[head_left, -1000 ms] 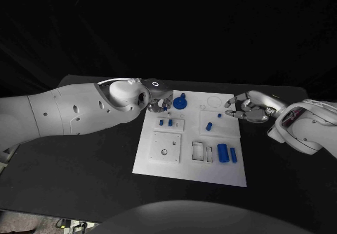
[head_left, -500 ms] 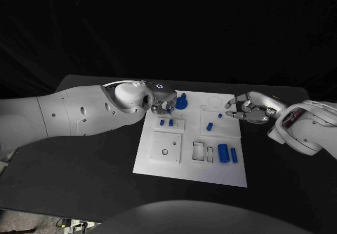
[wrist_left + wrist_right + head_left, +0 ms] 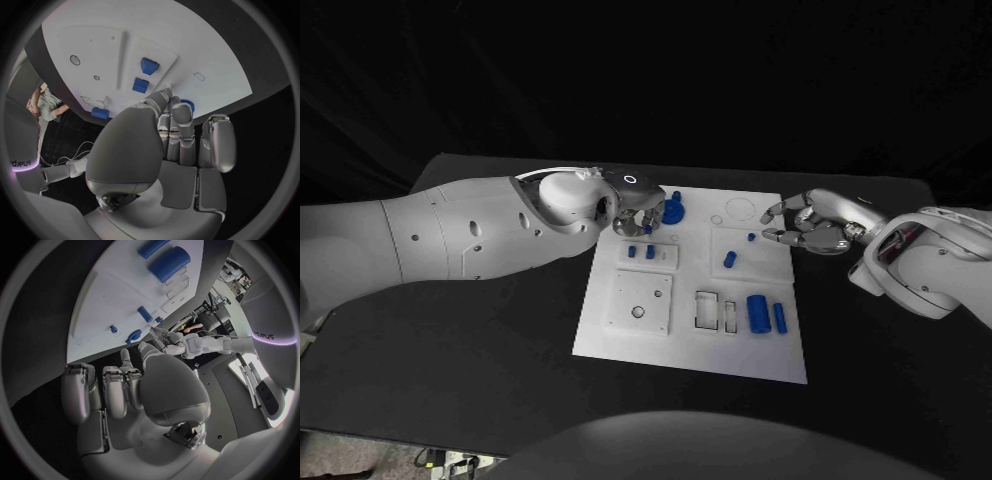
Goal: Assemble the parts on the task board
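White and flat, the task board [image 3: 697, 335] lies in the middle of the black table [image 3: 473, 340]. Small blue parts [image 3: 762, 313] sit on it. The left hand [image 3: 639, 215] is at the board's 11 o'clock corner, next to a round blue part [image 3: 672, 211]; I cannot tell if it grips anything. The right hand [image 3: 812, 224] hangs at 2 o'clock, fingers curled and holding nothing.

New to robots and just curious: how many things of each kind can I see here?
White board: 1
Blue pieces: 8
Silver hands: 2, the left hand and the right hand
Total: 11
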Available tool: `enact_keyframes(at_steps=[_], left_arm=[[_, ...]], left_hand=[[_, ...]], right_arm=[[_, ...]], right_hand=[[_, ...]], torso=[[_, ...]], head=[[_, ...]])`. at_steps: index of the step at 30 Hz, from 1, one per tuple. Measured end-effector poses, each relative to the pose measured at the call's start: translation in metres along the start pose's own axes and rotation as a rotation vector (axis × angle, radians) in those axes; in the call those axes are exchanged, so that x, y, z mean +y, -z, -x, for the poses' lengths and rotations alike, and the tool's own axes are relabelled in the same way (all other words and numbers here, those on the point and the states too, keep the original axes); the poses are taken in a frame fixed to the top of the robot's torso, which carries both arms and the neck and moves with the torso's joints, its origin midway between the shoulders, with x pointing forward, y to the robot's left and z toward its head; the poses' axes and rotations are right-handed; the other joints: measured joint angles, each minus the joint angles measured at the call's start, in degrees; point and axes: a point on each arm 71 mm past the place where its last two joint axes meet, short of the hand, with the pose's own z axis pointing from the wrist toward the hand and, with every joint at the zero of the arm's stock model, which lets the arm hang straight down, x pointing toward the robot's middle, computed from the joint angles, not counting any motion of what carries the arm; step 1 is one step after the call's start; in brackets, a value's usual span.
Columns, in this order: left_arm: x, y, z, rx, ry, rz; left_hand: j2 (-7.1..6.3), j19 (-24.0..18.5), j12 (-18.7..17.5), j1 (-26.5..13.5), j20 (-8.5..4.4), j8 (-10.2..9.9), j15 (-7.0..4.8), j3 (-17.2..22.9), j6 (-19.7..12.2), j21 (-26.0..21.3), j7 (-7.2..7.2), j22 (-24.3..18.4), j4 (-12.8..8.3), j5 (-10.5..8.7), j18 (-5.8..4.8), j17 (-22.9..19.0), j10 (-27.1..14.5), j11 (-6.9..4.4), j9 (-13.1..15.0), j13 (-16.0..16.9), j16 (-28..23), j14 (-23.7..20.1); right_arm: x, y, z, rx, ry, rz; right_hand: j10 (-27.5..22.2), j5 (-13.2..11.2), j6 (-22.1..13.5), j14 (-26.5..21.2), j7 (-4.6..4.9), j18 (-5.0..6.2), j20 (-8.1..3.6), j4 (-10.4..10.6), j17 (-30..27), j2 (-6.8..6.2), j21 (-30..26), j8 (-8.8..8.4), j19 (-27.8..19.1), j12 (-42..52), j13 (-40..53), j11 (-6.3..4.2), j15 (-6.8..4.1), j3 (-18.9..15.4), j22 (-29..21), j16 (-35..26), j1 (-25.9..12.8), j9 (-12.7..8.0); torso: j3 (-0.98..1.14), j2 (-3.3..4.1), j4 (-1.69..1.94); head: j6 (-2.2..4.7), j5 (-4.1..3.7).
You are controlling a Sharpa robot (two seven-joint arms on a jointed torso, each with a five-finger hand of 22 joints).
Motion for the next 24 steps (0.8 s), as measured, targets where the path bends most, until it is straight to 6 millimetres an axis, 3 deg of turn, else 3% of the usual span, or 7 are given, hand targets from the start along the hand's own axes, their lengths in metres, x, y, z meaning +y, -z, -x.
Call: enact_keyframes(at_steps=[12,24], left_arm=[[-0.0002,-0.0013,-0.0023,0.022,-0.002,0.003],[-0.0003,-0.0017,-0.0044,0.031,-0.010,0.005]], left_hand=[[0.00,0.00,0.00,0.00,0.00,-0.01,0.20,0.00,-0.01,-0.33,-0.01,0.00,0.00,0.01,0.00,-0.45,0.00,0.00,-0.15,-0.05,-0.34,-0.20],[0.00,0.00,0.00,0.00,0.00,-0.01,0.36,0.16,-0.01,-0.33,-0.01,0.00,-0.15,0.01,0.00,-0.82,0.00,0.00,-0.15,-0.13,-0.63,-0.36]], right_arm=[[0.0001,-0.0001,-0.0007,0.002,-0.001,0.000],[-0.0007,0.0006,-0.0010,0.003,-0.001,-0.001]], right_hand=[[0.00,0.00,0.00,0.00,0.00,0.00,0.00,0.00,0.01,0.00,0.00,0.00,0.00,0.00,0.01,0.00,0.00,0.00,0.00,0.00,0.00,0.00],[0.00,0.00,0.00,0.00,0.00,0.00,0.00,0.00,0.04,0.00,0.00,0.00,0.00,0.00,0.01,0.00,0.00,0.00,0.04,0.00,0.00,0.00]], torso=[[0.00,0.01,-0.02],[0.01,0.01,-0.02]], head=[[0.00,0.14],[0.00,-0.21]])
